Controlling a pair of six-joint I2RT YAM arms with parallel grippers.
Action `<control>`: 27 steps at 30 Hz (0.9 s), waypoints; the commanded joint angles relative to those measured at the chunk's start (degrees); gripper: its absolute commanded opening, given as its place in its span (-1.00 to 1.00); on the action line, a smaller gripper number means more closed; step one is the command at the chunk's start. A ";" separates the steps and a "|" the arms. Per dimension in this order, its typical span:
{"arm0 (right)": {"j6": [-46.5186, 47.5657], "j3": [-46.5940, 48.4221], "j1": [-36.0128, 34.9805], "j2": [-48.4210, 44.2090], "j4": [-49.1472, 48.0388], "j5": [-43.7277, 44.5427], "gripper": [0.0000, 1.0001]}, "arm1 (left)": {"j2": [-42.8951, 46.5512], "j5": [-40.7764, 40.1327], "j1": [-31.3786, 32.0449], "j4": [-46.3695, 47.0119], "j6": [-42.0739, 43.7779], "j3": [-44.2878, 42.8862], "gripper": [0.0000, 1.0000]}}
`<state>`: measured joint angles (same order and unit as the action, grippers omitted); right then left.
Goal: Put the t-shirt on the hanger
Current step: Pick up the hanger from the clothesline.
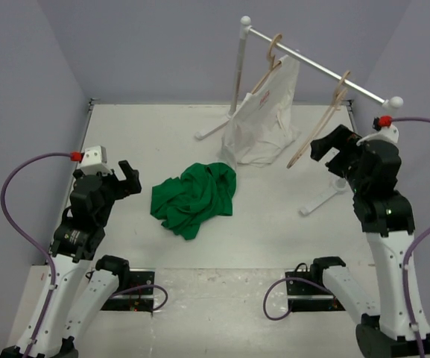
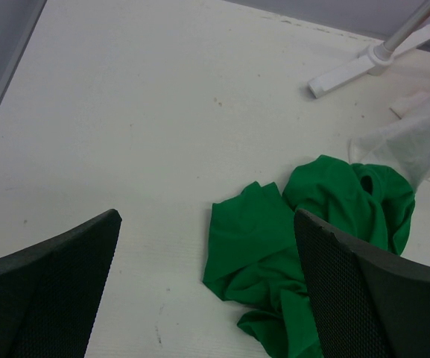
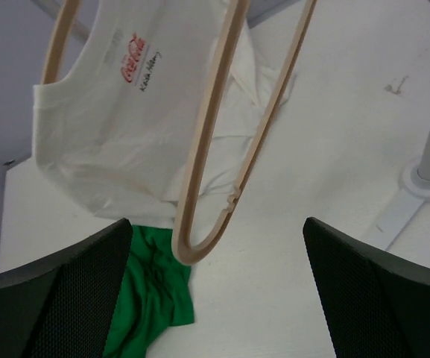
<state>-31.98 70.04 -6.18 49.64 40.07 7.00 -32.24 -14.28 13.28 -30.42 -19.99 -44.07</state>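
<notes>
Halfway up on the left of the top view, the left gripper [image 1: 130, 177] stands wide open and empty, just beside the t-shirt [image 1: 196, 198]. This is a plain emerald-green heap crumpled on the table [image 1: 125, 127] at mid-frame, its collar lost in folds. Better to pinch one outer edge and lift so the cloth hangs out than to grab the bunch. Further up on the right, the right gripper [image 1: 330, 153], likewise spread and empty, faces the hanger [image 1: 315, 130], bare pale wood slung from the rail [image 1: 319, 68] beside the white garment [image 1: 263, 112]. Steadying it first seems wise.
</notes>
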 commanded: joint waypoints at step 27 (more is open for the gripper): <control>-1.87 9.24 -10.87 22.29 -2.00 34.31 -0.99 | -0.97 2.95 0.78 2.73 0.48 0.39 1.00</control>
<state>-32.15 79.29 -16.88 74.17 40.24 38.37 -33.39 -12.12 13.65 -30.07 -19.97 -44.01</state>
